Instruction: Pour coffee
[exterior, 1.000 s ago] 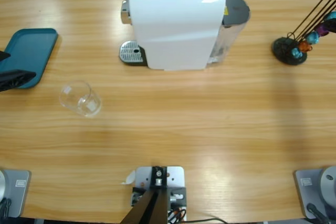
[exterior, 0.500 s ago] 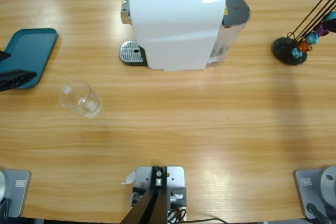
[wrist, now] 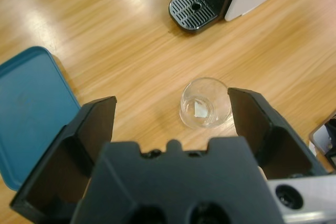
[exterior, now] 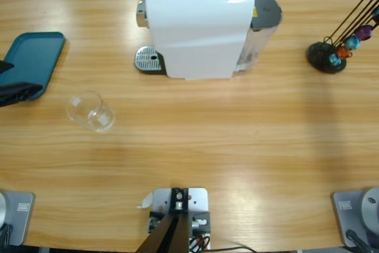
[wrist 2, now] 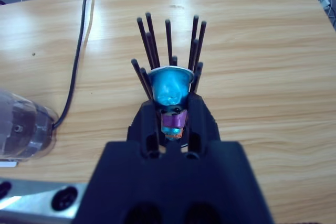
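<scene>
No coffee could be made out; the clear tumbler (exterior: 90, 111) showed only a pale patch at its base. It stood upright on the wooden table (exterior: 237, 134), well apart from the white machine (exterior: 198, 25) and its drip grate (exterior: 148, 60), and near the teal tray (exterior: 35, 57).

In the left wrist view the tumbler (wrist: 206, 103) sat ahead of the left gripper (wrist: 170, 100), nearer the right-hand jaw, touching neither. The jaws were spread wide with nothing in them. From above, this gripper (exterior: 15, 78) showed at the table's left edge, over the tray's near side, apart from the tumbler.

The right gripper (wrist 2: 176, 103) had its jaws drawn close together, leaving a narrow slot. It looked toward the capsule stand (wrist 2: 168, 40), with a blue capsule (wrist 2: 169, 87) held between the jaw tips; whether they touched the stand could not be told. Just its tip showed from above, where the stand (exterior: 325, 57) stood near the table's right edge.

Against the picture a second before, the left gripper had shifted slightly over the tray; the tumbler, machine and stand had not moved.
</scene>
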Robot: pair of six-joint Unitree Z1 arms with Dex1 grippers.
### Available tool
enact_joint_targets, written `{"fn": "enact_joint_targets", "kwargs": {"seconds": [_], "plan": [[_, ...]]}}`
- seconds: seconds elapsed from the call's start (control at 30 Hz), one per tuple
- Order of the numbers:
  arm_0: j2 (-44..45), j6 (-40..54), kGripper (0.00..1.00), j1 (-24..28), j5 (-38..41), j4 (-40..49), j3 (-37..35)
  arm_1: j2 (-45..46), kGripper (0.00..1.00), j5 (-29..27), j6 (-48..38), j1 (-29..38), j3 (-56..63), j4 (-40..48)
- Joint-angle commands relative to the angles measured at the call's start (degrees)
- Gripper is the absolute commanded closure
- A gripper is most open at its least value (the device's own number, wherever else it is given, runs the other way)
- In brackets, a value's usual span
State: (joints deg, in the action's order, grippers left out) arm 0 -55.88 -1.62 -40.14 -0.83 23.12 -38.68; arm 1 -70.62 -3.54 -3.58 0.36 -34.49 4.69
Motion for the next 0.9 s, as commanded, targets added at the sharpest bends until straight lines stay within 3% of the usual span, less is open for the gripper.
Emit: {"fn": "enact_joint_targets", "kwargs": {"seconds": [0.03,0.37,0.47,0.57,0.63,0.8,0.9], "plan": [[1.1,-0.9,0.082,-0.4,0.8,-0.8,2.9,2.9,1.000,-0.9,-0.6,-0.4,-1.8,-3.1],[1.6,-1.0,0.082,-0.4,1.0,-0.9,3.0,9.6,1.000,-0.9,0.1,-0.4,-6.4,-10.0],[1.8,-1.0,0.082,-0.4,1.0,-0.9,3.0,12.0,1.000,1.8,1.6,2.0,-9.8,-12.7],[3.3,-0.9,0.082,-0.4,1.2,-0.1,2.5,12.8,1.000,7.3,6.7,8.8,-12.0,-15.9],[5.7,-0.3,0.082,-0.4,1.7,2.1,1.6,12.6,1.000,9.5,14.6,15.9,-12.5,-16.7],[9.5,3.0,0.082,-0.6,3.0,7.6,-0.5,7.5,1.000,10.5,21.3,36.0,-17.7,-21.7],[10.0,3.4,0.082,-1.1,4.3,8.3,-0.8,0.2,1.000,10.5,22.7,44.5,-24.9,-23.2]]}}
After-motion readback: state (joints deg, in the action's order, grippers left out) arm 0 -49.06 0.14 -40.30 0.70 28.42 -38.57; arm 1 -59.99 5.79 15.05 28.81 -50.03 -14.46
